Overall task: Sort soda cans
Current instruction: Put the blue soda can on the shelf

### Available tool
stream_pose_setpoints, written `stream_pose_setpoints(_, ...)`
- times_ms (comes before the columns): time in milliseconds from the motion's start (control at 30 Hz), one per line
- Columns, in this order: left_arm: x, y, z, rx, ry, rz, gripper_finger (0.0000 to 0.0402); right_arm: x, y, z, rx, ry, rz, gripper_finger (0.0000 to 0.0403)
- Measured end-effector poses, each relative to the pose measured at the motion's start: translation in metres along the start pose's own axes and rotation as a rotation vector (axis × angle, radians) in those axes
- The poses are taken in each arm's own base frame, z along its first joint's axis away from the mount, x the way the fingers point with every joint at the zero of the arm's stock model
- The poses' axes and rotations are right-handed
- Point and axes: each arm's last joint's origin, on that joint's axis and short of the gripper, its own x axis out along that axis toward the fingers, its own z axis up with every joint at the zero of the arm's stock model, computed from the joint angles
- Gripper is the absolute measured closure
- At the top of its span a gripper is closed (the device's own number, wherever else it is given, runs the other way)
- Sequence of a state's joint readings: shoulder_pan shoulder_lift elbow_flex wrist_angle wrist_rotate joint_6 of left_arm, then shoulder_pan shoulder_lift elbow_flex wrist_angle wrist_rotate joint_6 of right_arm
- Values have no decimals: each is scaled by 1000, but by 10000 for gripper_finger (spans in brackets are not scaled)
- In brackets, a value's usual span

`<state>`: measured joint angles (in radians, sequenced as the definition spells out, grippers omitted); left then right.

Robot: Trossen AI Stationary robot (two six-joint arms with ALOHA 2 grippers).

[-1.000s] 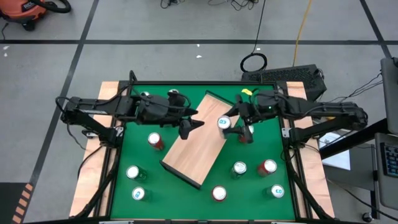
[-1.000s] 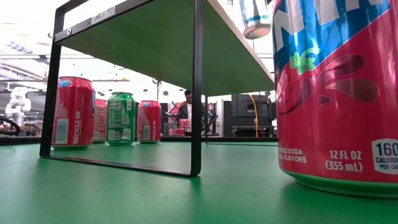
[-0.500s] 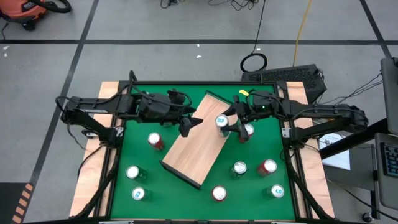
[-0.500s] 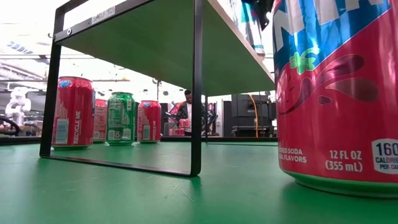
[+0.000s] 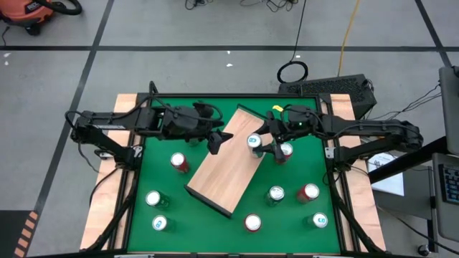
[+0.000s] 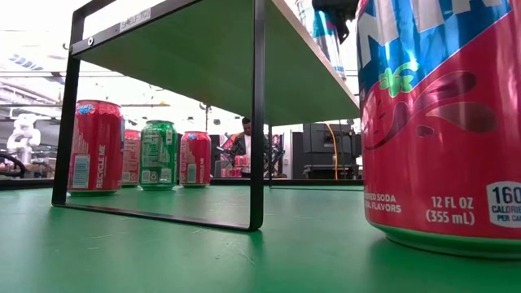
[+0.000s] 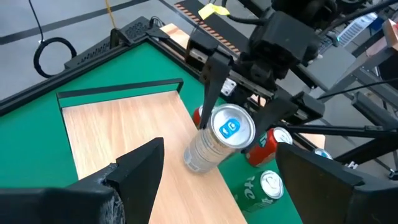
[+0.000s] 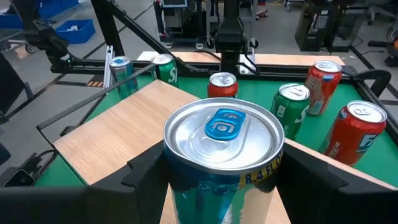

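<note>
1. Green mat [image 5: 215, 229] under a tilted wooden board [image 5: 226, 168] at centre of the high view.
2. Right gripper [image 5: 259, 143] pinching a blue can [image 5: 254, 141] over the board's upper right edge, right of centre.
3. Left gripper [image 5: 215, 143] spread, empty, over the board's upper left edge.
4. Other cans on the mat: red can [image 5: 178, 162] at left, two more lower left, five to the right and bottom.

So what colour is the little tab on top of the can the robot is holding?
Blue, on a silver top. The right gripper holds the can; the right wrist view shows it best.
</note>
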<state>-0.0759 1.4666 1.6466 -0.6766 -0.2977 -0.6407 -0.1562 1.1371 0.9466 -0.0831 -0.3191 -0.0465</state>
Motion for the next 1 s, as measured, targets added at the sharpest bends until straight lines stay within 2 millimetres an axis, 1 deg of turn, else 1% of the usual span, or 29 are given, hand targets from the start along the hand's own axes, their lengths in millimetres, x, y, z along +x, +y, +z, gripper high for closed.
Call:
stream_pose_setpoints(167, 0, 1, 1, -2, -3, 3, 92, 5, -1, -2, 11, 7, 0, 167)
stream_pose_setpoints(900, 0, 1, 1, -8, -1, 1, 92, 5, -1, -3, 6, 18, 1, 167)
stream_pose_setpoints(1000, 0, 1, 1, -9, 2, -3, 92, 5, -1, -3, 6, 19, 2, 158)
